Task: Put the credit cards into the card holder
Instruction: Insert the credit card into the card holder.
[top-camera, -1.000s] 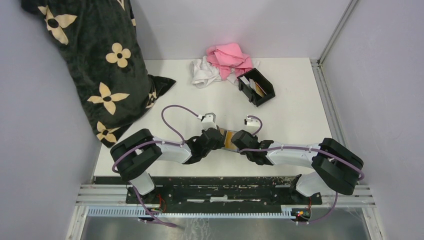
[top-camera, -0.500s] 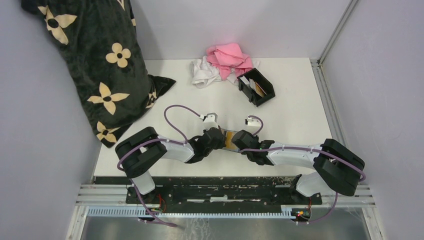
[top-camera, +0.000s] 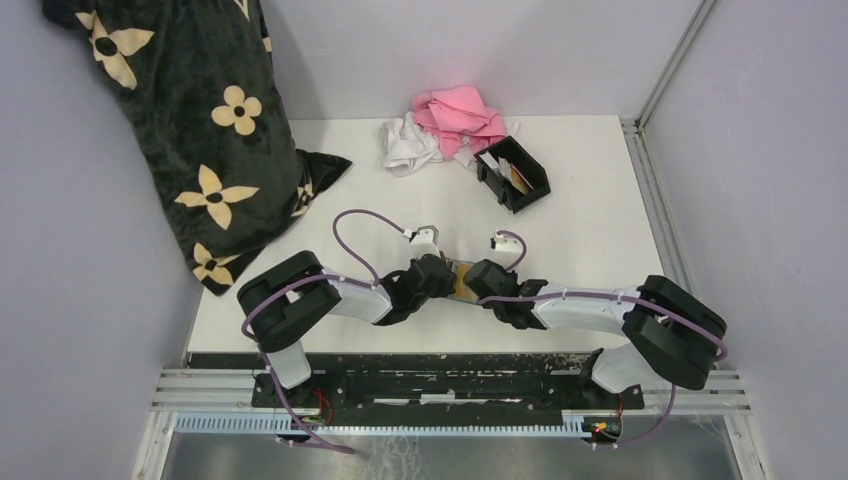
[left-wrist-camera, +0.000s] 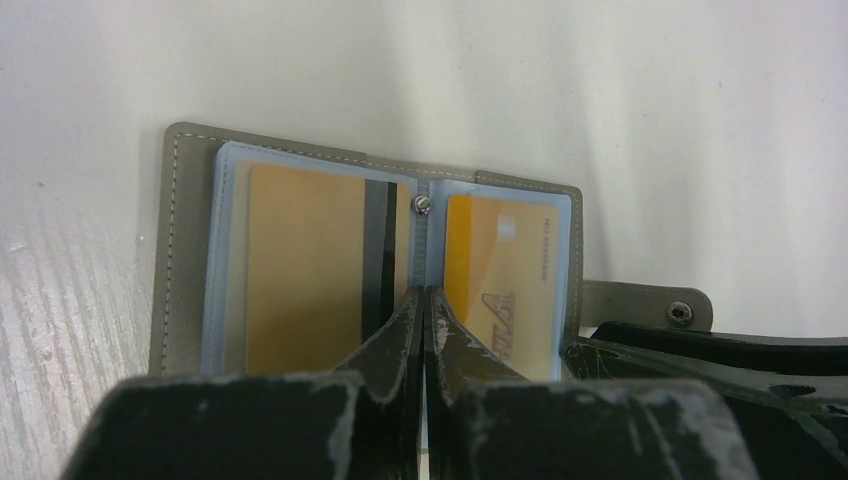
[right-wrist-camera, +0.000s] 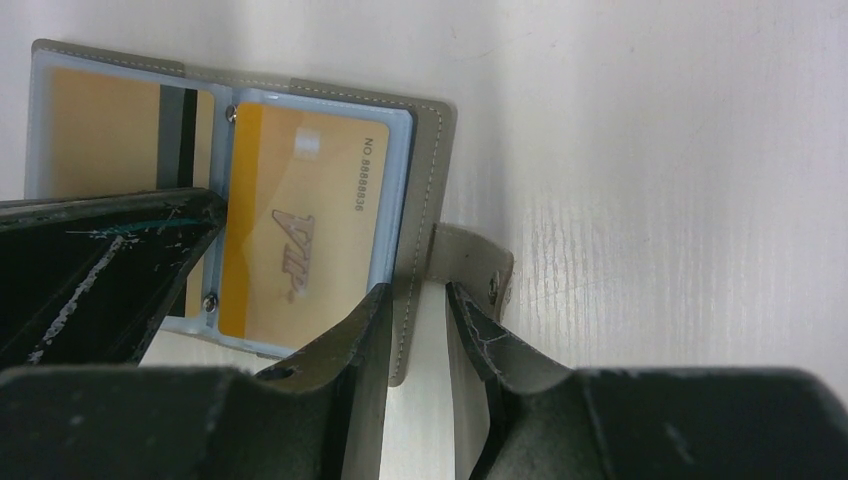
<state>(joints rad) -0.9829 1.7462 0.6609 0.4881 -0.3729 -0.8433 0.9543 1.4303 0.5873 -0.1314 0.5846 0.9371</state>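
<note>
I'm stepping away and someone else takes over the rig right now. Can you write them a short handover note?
Left hand: shut, tips on the spine of the open grey wallet.
Right hand: partly open, astride the wallet's right edge beside its snap tab; no grip visible.
Things: two tan cards sit sleeved in the wallet, close to the arms. The black box stands just right of centre at the back of the table.
Done: both tan cards are inside the wallet.
Left: fold the wallet shut with the cards inside.
</note>
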